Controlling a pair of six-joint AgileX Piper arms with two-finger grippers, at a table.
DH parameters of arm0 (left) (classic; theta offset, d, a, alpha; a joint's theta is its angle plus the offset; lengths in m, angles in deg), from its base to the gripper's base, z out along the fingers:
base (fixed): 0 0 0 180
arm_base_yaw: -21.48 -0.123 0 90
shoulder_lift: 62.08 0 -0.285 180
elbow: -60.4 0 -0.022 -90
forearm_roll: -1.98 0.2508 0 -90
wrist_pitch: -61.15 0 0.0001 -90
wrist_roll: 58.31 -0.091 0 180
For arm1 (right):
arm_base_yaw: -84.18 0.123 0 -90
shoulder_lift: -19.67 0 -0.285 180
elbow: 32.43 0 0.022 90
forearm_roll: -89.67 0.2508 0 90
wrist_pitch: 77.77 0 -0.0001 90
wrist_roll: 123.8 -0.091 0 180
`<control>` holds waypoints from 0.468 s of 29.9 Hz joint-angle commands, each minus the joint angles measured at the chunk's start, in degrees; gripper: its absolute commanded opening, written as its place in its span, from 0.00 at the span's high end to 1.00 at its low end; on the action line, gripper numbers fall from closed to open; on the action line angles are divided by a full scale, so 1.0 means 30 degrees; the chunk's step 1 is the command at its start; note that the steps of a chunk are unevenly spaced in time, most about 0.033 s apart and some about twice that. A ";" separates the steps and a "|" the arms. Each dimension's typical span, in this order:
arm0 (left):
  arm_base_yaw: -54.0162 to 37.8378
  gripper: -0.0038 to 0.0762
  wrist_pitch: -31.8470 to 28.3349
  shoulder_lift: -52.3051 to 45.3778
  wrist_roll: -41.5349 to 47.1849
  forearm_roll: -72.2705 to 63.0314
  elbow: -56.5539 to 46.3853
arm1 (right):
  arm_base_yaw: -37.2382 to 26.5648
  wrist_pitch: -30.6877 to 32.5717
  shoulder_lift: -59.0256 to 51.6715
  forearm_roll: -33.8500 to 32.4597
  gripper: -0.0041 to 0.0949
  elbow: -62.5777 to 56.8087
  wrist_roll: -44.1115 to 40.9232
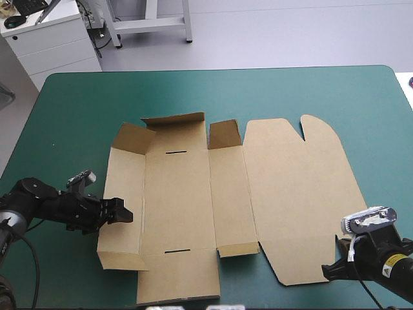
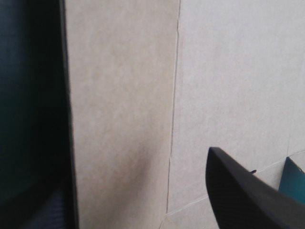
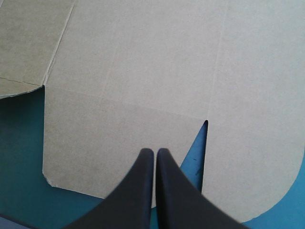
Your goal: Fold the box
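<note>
Box [image 1: 193, 206] lies opened out near the middle of the table [image 1: 290, 90], closer to the near edge, almost wholly flat. Progress, as we judge it: barely begun. Only the small flaps [image 1: 173, 123] along the far edge stand well up. No wall stands tucked, and the lid [image 1: 303, 194] lies flat to the right. All the walls are left to raise and lock.

Left gripper [image 1: 126, 215] sits at the outer edge of the box's left wall [image 1: 122, 187], about midway along it. Its fingers look spread. The left wrist view shows one black finger [image 2: 243, 195] over the board, off to one side; the other is only a dim shape beyond the board's edge. We take it as astride that edge, not pinching.

Right gripper [image 1: 330, 270] hangs at the lid's near right corner, fingers pressed together into one point, holding nothing.

View notes: the high view gives the whole layout and both arms. The right wrist view adds what we cannot make out from above: the closed fingertips [image 3: 147, 160] sit over the lid's edge, just beside a narrow cut [image 3: 200, 152] where teal-green cover shows through. The left wrist view adds the crease [image 2: 175, 95] between left wall and floor, close up, along with the floor's slot and the crease to the near wall.
</note>
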 commanded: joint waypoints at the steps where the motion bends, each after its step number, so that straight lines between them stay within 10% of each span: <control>1: 0.0016 0.36 0.0671 -0.0360 -0.0114 -0.1070 0.0428 | -0.0125 -0.0835 0.0089 -0.0028 0.96 0.0477 0.0187; 6: 0.0016 0.42 0.1266 -0.0360 -0.0284 -0.1831 0.0428 | -0.0125 -0.0835 0.0089 -0.0028 0.96 0.0477 0.0187; 14: 0.0016 0.95 0.1266 -0.0360 -0.0314 -0.1890 0.0428 | -0.0125 -0.0835 0.0089 -0.0028 0.96 0.0477 0.0187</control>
